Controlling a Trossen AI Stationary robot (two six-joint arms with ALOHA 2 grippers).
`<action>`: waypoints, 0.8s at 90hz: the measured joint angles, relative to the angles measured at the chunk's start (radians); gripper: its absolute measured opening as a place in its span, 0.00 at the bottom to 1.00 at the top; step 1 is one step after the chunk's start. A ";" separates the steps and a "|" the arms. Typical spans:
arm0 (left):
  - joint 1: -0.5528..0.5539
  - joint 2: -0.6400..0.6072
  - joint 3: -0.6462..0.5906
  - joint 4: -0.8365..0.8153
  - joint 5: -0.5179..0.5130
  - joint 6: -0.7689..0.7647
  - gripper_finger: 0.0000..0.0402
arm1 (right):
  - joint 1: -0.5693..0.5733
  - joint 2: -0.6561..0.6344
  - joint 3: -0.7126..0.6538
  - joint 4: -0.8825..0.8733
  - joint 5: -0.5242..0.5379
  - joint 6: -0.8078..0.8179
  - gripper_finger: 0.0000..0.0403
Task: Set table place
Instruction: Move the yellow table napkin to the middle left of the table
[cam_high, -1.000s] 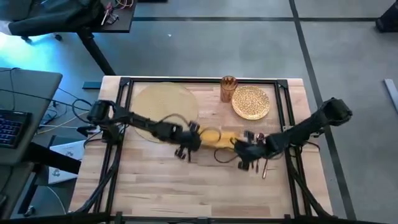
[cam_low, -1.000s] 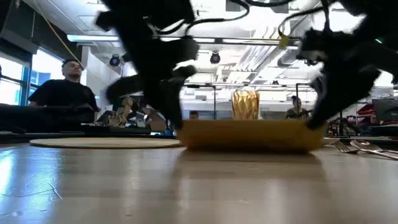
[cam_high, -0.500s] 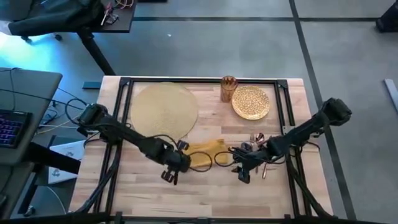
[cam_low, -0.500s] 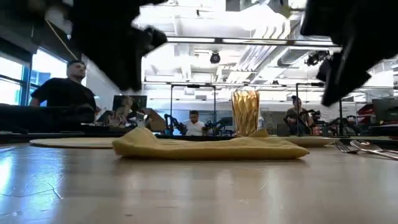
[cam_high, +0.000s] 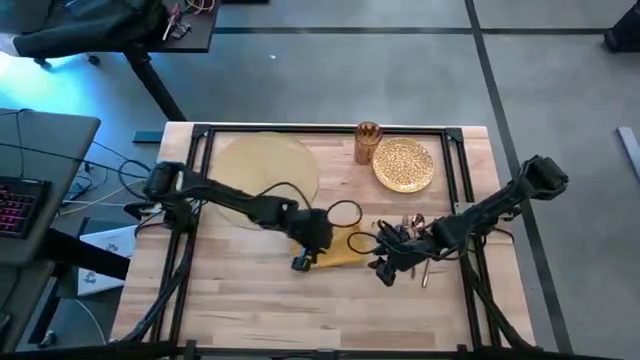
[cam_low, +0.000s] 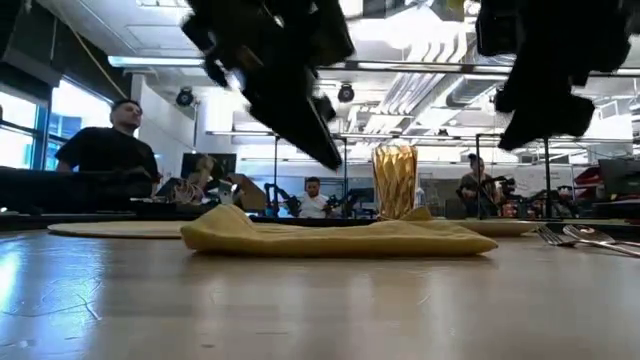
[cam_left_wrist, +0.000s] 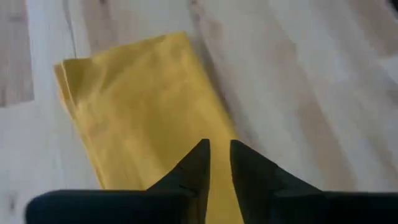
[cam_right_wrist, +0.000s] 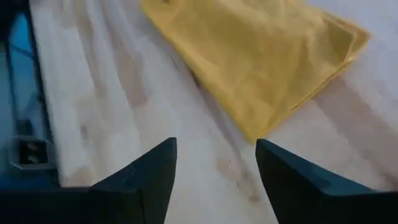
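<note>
Butcher-block planks of the table (cam_high: 240, 300) fill my overhead feed, and the round woven placemat (cam_high: 262, 172) lies flat toward its far-left part, too round to point anywhere, well apart from both sets of fingers. Using the folded yellow napkin (cam_high: 336, 252) as my landmark, the placemat sits beyond it to the left; my left gripper (cam_high: 304, 258) hovers over the napkin's left end, fingers nearly shut on nothing, its arm stretched low across the placemat's near edge. My right gripper (cam_high: 380, 270) hangs just right of the napkin, fingers spread wide and empty, with its arm reaching in from the table's right edge.
</note>
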 joint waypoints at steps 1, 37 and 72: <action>0.002 0.009 0.000 0.008 0.000 0.000 0.07 | 0.003 0.000 0.004 0.000 0.002 0.010 0.47; -0.002 0.143 -0.027 0.019 -0.086 -0.633 0.00 | 0.102 -0.001 0.128 -0.028 0.134 0.203 0.36; -0.411 -0.047 -0.344 0.022 -0.376 -1.670 0.00 | 0.084 0.001 0.232 -0.032 0.239 0.206 0.34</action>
